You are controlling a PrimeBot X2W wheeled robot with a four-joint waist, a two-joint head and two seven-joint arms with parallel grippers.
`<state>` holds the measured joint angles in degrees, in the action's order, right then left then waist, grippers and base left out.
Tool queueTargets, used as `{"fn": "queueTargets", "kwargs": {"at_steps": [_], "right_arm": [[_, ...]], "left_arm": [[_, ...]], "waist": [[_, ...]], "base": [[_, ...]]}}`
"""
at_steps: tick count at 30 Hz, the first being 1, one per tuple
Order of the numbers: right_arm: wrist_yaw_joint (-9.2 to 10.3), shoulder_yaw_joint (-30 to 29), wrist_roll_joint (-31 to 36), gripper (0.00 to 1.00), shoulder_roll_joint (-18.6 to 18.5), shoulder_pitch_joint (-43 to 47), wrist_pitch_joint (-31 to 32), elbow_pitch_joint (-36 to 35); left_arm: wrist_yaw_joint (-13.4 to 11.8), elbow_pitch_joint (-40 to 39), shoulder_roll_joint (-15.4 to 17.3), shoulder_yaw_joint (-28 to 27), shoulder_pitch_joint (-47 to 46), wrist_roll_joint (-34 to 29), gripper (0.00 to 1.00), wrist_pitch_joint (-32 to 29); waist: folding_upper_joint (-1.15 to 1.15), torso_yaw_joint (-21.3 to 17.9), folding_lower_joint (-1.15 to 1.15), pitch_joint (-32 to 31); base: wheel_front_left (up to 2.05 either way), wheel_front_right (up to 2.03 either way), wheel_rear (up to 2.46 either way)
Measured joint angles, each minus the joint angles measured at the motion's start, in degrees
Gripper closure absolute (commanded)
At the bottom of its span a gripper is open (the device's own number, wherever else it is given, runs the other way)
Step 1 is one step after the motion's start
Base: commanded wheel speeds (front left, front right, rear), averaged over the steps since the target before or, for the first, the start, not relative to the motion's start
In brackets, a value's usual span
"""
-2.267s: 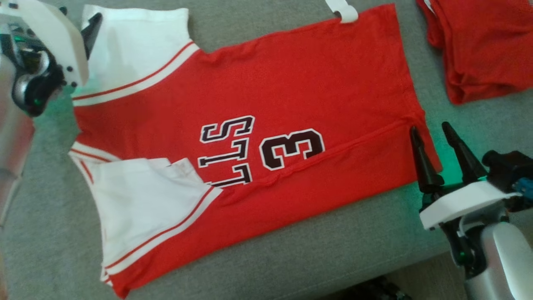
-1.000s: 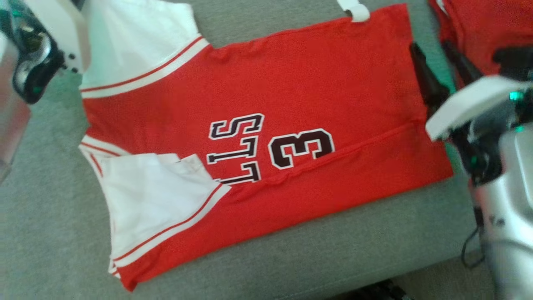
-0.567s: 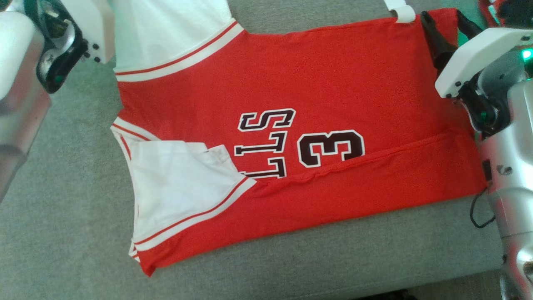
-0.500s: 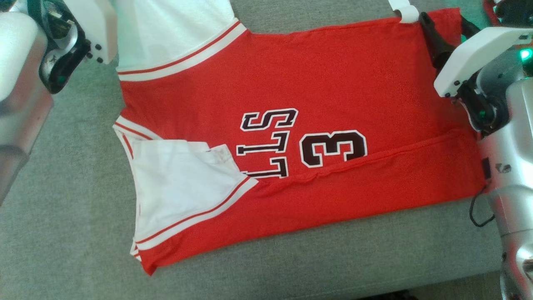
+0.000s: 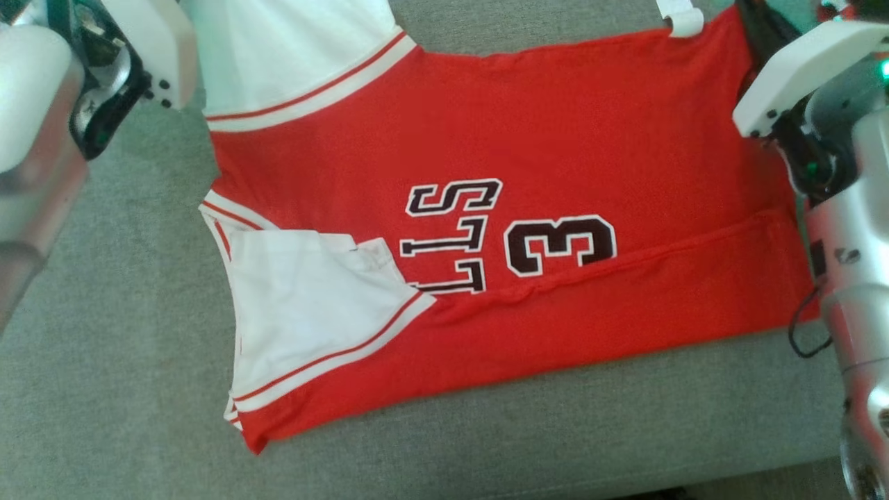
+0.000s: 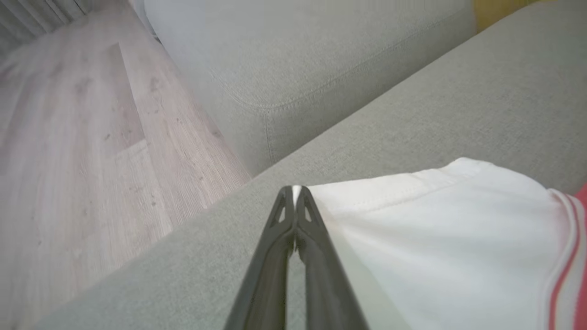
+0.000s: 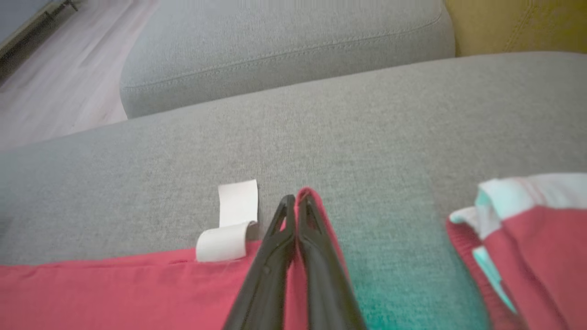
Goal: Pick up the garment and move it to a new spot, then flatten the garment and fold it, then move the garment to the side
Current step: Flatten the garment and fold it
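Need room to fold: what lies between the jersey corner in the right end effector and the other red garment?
Bare grey sofa cushion, seen in the right wrist view, separates the jersey from the red garment.

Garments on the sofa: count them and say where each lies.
2. The jersey lies spread on the grey sofa, its far corners pinched by the left gripper and right gripper. A second red garment lies bunched to its right. Others may be out of view.

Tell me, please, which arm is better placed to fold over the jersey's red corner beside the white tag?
Right. The right end effector is shut on that red corner of the jersey, next to the white tag; the left end effector pinches the white sleeve at the opposite end.
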<state>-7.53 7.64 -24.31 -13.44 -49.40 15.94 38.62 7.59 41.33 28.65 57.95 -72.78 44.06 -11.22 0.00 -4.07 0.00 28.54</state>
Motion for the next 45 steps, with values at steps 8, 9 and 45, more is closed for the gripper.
{"fn": "queueTargets", "kwargs": {"at_steps": [8, 9, 45], "right_arm": [[0.0, -2.0, -2.6, 1.0, -0.5, -3.8, -2.8, 0.5], [0.0, -2.1, -2.9, 1.0, -0.7, -4.2, -2.9, 0.5], [0.0, -13.4, -8.8, 1.0, -4.8, 33.3, 1.6, -24.2]], "left_arm": [[-2.1, 4.5, -0.4, -0.5, -5.0, -3.8, 1.0, 11.7], [-2.1, 5.0, -0.6, -0.6, -5.1, -3.8, 1.0, 12.5], [-19.9, -29.0, 7.8, 3.0, 34.7, 1.2, 1.0, 22.5]], "waist": [[0.0, 0.9, 0.0, -0.8], [0.0, 1.0, 0.0, -1.0], [0.0, 11.2, -0.01, -10.4]], "base": [[0.0, 0.0, 0.0], [0.0, 0.0, 0.0], [0.0, 0.0, 0.0]]}}
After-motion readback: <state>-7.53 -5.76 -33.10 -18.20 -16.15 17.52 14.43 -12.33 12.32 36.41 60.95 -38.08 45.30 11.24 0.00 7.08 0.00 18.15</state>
